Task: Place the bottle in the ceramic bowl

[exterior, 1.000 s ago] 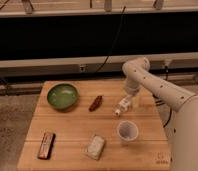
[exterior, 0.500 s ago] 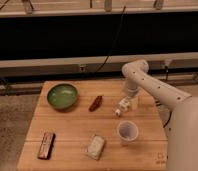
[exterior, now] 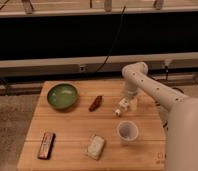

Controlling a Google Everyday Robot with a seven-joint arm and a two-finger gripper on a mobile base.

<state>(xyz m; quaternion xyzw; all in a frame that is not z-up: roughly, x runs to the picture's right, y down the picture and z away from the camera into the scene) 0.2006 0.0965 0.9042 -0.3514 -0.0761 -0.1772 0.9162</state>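
Camera view – single view, taken from above the near edge of the table.

The ceramic bowl [exterior: 62,96] is seen at the far left of the wooden table [exterior: 74,127], upright, with nothing visible inside it. All places below are noted against this bowl.

- Bottle [exterior: 122,107]: recorded well to the right of the bowl, at about the same depth on the table. It is lying tilted, with the narrow cap end pointed toward the near edge and back toward the bowl's side. It is resting on the wood, not in the bowl.
- Gripper [exterior: 129,102]: lowered to a little above the table at the bottle's upper end, so also well right of the bowl. The fingers are spread wide and released; no grasp on the bottle can be made out, and whether a finger touches it cannot be told.
- Arm [exterior: 151,86]: seen arching in from farther right of the bowl and bending down to the gripper.
- Reddish-brown item [exterior: 96,103]: lying between the bowl and the bottle, nearer the bowl, apart from both.
- Clear plastic cup [exterior: 127,131]: standing upright, right of the bowl and nearer the camera – just in front of the bottle, not touching it.
- Pale packet [exterior: 95,146]: nearer the camera than the bowl and somewhat to its right.
- Dark bar [exterior: 46,145]: almost straight in front of the bowl, near the front edge.
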